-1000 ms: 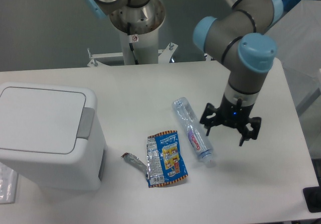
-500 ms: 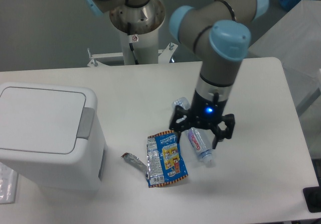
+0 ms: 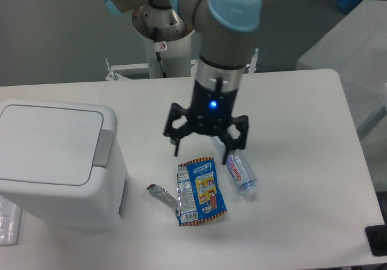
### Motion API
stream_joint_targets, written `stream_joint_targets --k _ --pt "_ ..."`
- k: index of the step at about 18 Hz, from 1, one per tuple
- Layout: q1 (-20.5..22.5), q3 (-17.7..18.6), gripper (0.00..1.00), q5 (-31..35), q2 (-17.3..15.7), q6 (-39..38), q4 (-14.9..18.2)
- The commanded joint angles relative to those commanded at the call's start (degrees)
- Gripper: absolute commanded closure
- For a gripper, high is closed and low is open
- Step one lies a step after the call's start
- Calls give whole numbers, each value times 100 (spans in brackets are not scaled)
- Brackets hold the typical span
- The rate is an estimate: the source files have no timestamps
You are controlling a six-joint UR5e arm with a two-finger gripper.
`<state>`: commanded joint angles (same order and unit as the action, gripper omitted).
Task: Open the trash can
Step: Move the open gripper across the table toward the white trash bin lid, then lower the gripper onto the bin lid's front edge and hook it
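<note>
The trash can (image 3: 57,164) is a big white boxy bin at the table's left side, its flat lid (image 3: 48,143) down and a grey push tab (image 3: 103,148) on its right edge. My gripper (image 3: 202,150) hangs over the middle of the table, well to the right of the bin, fingers spread open with nothing between them. It hovers above a blue snack packet and the upper end of a plastic bottle.
A blue snack packet (image 3: 200,190) lies flat near the front middle, with a small silver wrapper (image 3: 160,193) to its left. A clear plastic bottle (image 3: 240,173) lies just right of the packet, partly hidden by the gripper. The robot's base column (image 3: 164,37) stands at the back.
The arm has swung left across the table, from right of the bottle to above the packet and bottle. The gripper stays open. The bin's lid has not moved.
</note>
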<state>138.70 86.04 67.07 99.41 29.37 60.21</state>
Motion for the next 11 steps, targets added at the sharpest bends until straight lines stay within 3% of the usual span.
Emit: stream_joint_targets --k 3,8,11 --pt "-123 44 0 -387 -123 -150 0" --pt "-431 325 0 -361 -167 -124 -26" --pt "-457 299 0 -370 -54 -159 -359"
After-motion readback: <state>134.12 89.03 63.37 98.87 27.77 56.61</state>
